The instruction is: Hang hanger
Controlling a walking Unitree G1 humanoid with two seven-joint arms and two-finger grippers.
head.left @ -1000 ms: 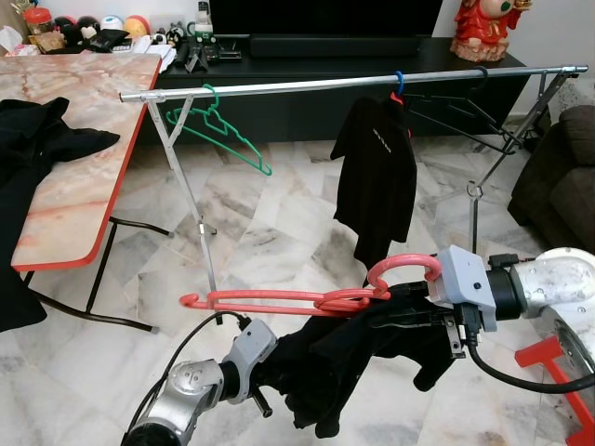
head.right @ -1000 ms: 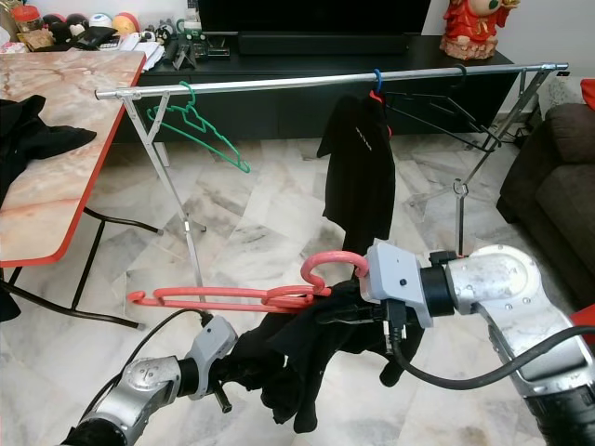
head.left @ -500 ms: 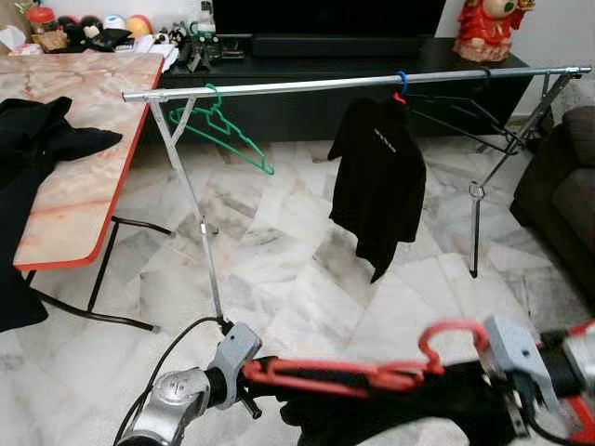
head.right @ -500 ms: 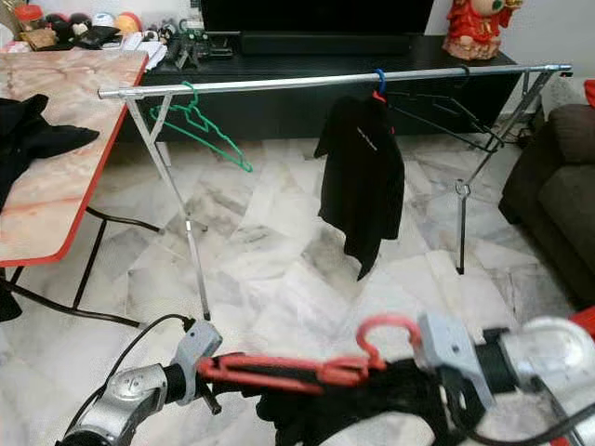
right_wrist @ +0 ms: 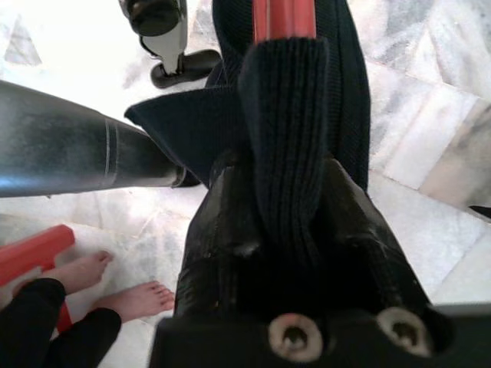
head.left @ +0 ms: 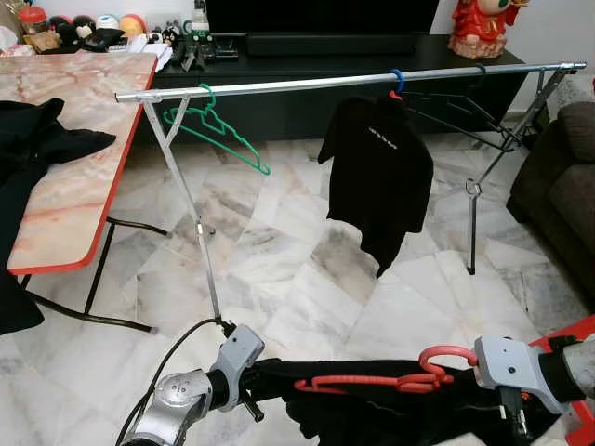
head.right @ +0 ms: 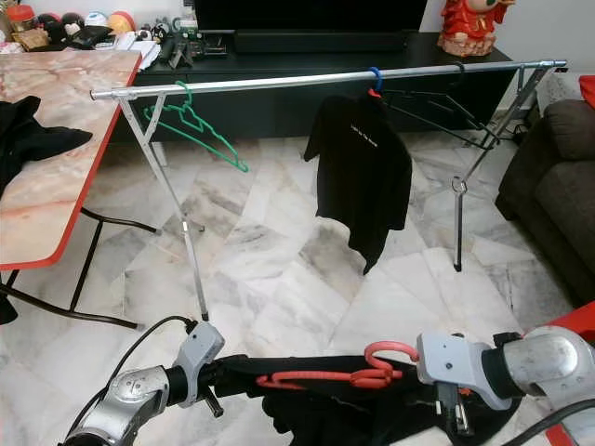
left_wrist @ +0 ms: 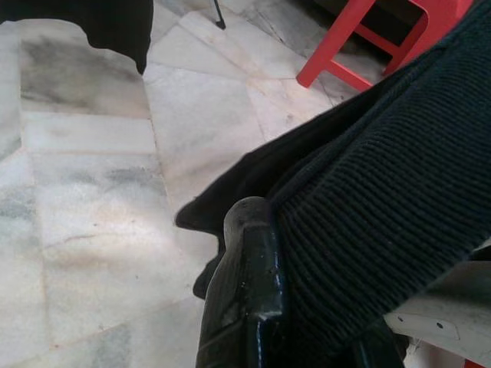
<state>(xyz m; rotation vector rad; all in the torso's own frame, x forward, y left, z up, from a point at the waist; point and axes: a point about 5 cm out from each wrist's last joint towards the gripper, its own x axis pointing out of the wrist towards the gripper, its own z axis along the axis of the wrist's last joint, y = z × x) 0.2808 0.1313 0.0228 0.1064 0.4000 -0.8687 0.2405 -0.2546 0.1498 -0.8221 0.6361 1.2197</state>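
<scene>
The right gripper [right_wrist: 285, 192] is clamped on the ribbed collar of a black garment [head.left: 390, 423] threaded on a red hanger [head.left: 372, 381], held in the air well above the floor, while the left gripper [left_wrist: 253, 276] pinches the garment's other end, its fingers closed on the cloth. Beyond them a metal clothes rail [head.left: 344, 82] stands across the marble floor [head.left: 279, 269], carrying an empty green hanger [head.left: 218, 132] and a black shirt [head.left: 379, 177] on another hanger. A table [head.left: 84, 139] with dark clothes stands to the left, and a person's bare feet [right_wrist: 115, 287] show beside the right arm
</scene>
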